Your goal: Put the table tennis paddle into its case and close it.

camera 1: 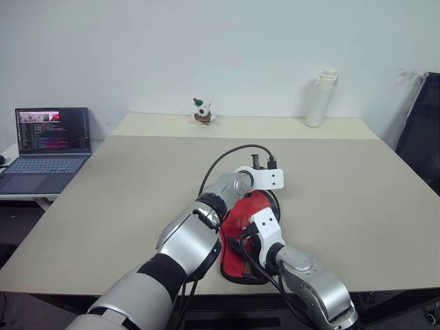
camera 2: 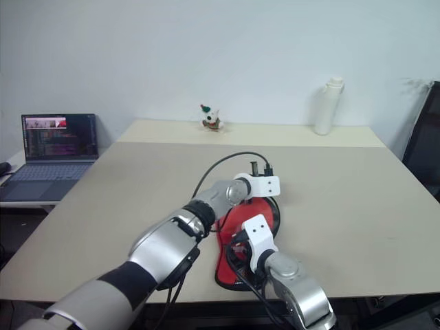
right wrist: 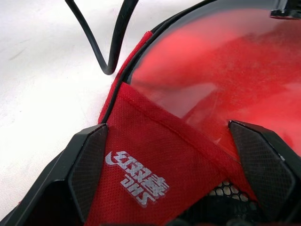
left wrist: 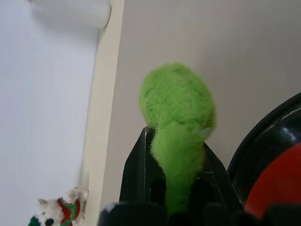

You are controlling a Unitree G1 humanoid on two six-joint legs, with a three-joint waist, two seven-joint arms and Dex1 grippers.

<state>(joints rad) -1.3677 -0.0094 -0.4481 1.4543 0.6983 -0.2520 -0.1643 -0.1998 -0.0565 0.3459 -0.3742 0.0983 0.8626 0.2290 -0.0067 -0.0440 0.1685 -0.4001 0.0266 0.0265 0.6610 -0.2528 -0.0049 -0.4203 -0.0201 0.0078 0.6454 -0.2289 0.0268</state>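
Right gripper (right wrist: 174, 188) stood open astride the case (right wrist: 155, 165); beyond the case, left gripper (left wrist: 171, 188) clamped a green fuzzy object (left wrist: 178, 108).

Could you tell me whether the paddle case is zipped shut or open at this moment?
Open, though the case has its cover lying over the table tennis paddle, with its red face showing through the clear window.
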